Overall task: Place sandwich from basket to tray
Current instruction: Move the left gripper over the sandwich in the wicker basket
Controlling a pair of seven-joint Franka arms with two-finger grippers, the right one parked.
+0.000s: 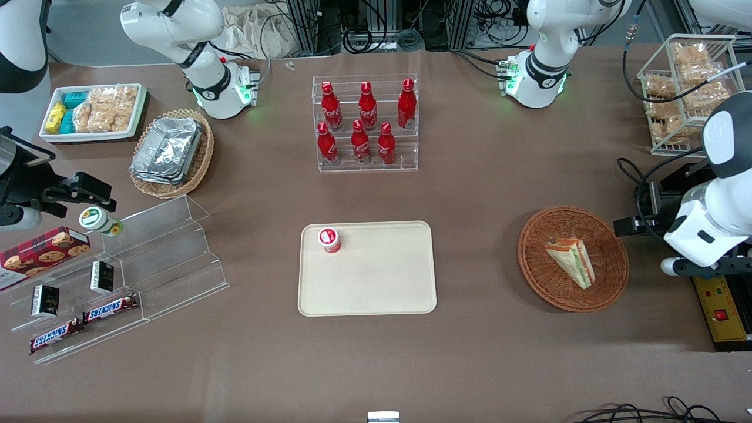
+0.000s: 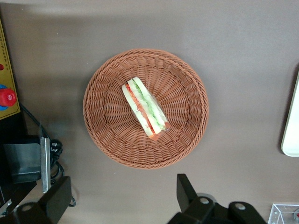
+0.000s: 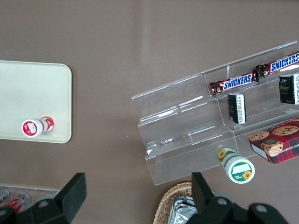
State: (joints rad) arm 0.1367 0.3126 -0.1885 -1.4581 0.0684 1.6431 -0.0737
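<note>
The gripper (image 2: pixel 121 198) hangs above the basket (image 2: pixel 107 140), jaws spread to straddle the sandwich (image 2: pixel 145 108) bound for the tray (image 1: pixel 376 282)

We see the sandwich (image 1: pixel 571 261) lying in the round basket (image 1: pixel 573 258) toward the working arm's end of the brown desk (image 1: pixel 482 188). The cream tray (image 1: pixel 367 268) lies flat near the middle, well apart from the basket, with a small red-and-white cup (image 1: pixel 329 239) standing in one of its corners. Our end effector (image 1: pixel 631 225) hangs high above the basket, its dark tip pointing toward the basket.
</note>
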